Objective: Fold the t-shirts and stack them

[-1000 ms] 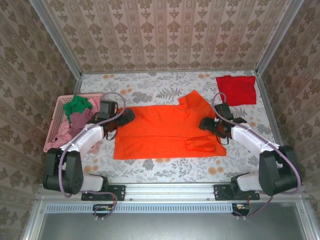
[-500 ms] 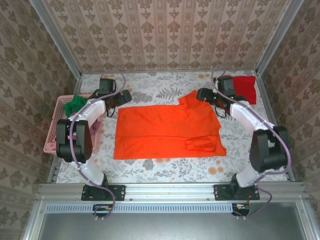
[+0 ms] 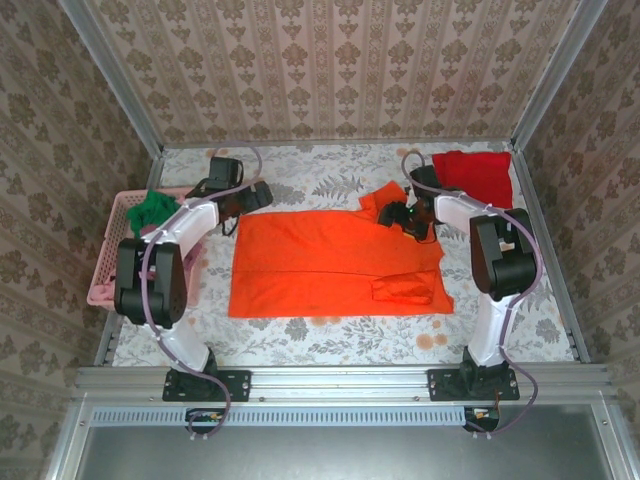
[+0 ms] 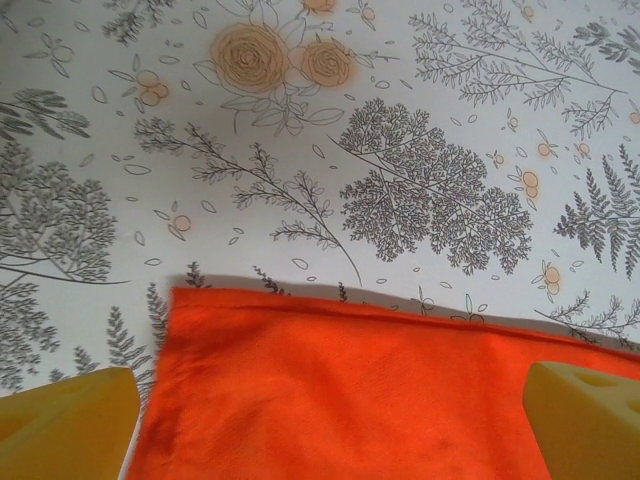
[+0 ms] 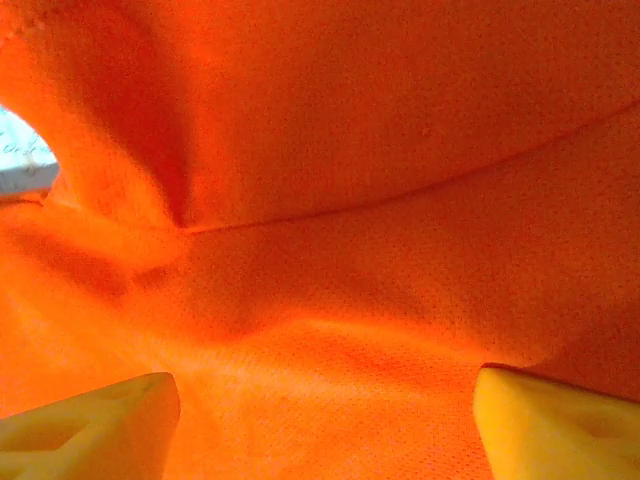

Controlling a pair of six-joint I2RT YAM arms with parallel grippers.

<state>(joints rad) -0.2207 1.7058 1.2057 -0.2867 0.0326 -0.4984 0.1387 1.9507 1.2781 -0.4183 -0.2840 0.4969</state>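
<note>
Left fingers (image 4: pixel 70 420) spread | right fingers (image 5: pixel 90 420) spread | orange t-shirt (image 3: pixel 330 265) flat, long axis left-right, sleeves right

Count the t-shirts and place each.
3 clear: the orange t-shirt spread mid-table, the red t-shirt folded at the far right corner, the green t-shirt in the basket at left; more may hide there.

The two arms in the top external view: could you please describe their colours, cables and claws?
Each arm, the left arm and the right arm, has white links and bulky black joints, with a purplish-grey cable looping alongside. The left claw and right claw are black, and the wrist views show blocky yellow fingertips.
</note>
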